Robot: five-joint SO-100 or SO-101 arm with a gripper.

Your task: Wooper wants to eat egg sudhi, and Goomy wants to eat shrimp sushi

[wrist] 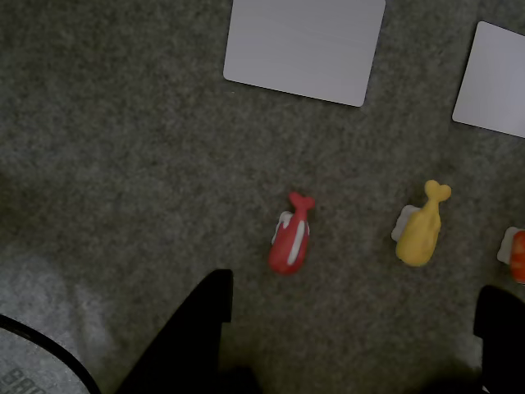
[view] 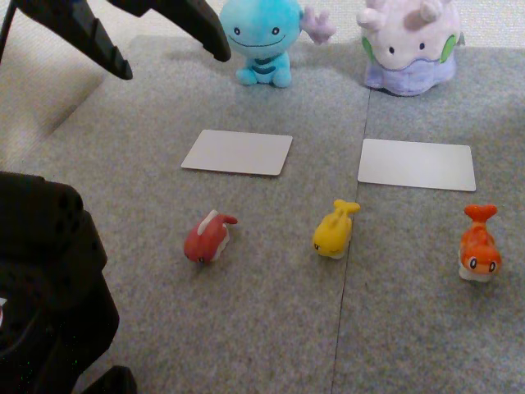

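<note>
The light-blue Wooper [view: 261,41] sits at the back of the grey carpet, with the lilac Goomy [view: 410,45] to its right. In front of each lies a white card [view: 238,152] [view: 417,164]. The yellow egg sudhi [view: 335,230] [wrist: 422,231] rests in the middle of the front row. The orange shrimp sushi [view: 479,245] [wrist: 517,256] is at the right. My gripper [view: 172,62] [wrist: 357,287] hangs open and empty, high at the back left in the other view. In the wrist view it sits above and short of the figures.
A dull red fish figure [view: 209,236] [wrist: 289,245] lies left of the yellow one. The arm's black base [view: 49,287] fills the lower left of the other view. A seam in the carpet [view: 349,271] runs front to back beside the yellow figure.
</note>
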